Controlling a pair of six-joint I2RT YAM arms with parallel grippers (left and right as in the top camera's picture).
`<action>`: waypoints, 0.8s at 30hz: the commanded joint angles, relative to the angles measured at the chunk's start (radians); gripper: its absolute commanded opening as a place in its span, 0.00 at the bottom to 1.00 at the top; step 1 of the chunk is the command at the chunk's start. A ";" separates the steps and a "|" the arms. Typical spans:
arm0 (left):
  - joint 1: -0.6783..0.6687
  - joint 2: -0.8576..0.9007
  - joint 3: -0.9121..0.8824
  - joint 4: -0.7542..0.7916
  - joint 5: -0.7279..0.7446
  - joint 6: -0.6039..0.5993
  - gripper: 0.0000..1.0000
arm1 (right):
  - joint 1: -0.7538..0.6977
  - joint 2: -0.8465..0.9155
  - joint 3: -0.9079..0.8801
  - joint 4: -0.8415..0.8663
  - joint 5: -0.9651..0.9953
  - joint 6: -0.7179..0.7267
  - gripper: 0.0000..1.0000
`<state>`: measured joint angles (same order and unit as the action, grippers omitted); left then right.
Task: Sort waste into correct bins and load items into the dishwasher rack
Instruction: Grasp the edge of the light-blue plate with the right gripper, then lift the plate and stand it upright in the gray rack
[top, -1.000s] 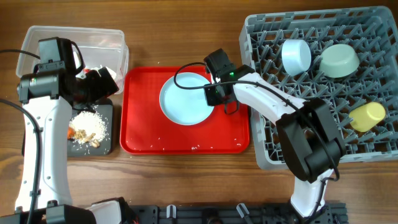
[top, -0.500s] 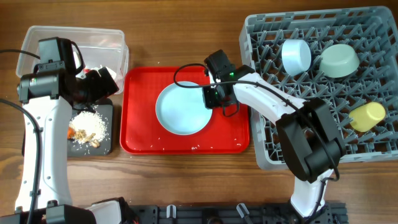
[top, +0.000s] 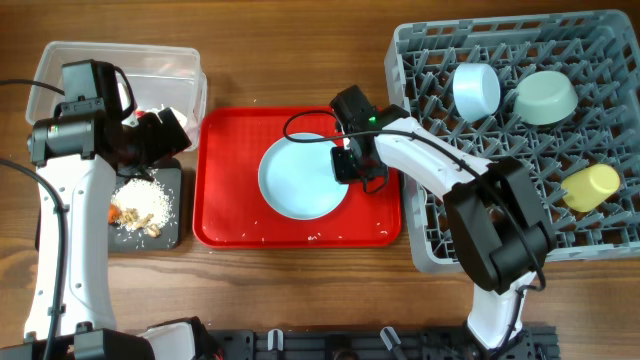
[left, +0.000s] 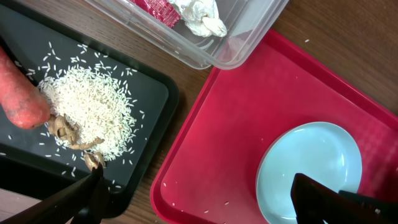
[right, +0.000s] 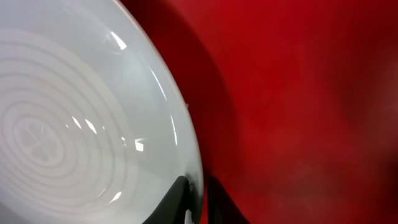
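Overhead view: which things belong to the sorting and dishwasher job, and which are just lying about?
Job: light blue round plate; grey pegged plastic rack; light blue bowl; mint-green bowl; yellow cup; clear plastic tub; black tray holding white rice and orange carrot.
Lying about: red plastic serving tray; wooden table.

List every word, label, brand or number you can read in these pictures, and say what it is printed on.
No text can be read.
On the red wrapper in the clear tub: there is print, but it is cut off at the picture's edge and too blurred to read.
On the light blue plate, red tray and dishwasher rack: no lettering shows.
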<state>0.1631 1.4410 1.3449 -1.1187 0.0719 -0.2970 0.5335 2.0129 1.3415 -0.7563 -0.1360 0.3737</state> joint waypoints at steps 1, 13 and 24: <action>-0.002 0.005 0.000 -0.001 -0.010 0.002 0.96 | 0.000 0.028 -0.008 -0.004 0.010 0.019 0.12; -0.002 0.005 0.000 -0.001 -0.010 0.002 0.96 | -0.109 -0.239 0.052 0.025 0.146 -0.047 0.04; -0.002 0.005 0.000 0.000 -0.010 0.002 0.96 | -0.202 -0.483 0.040 0.093 1.311 -0.224 0.04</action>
<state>0.1631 1.4410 1.3449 -1.1187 0.0715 -0.2970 0.3309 1.4853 1.3865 -0.6651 0.8738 0.1696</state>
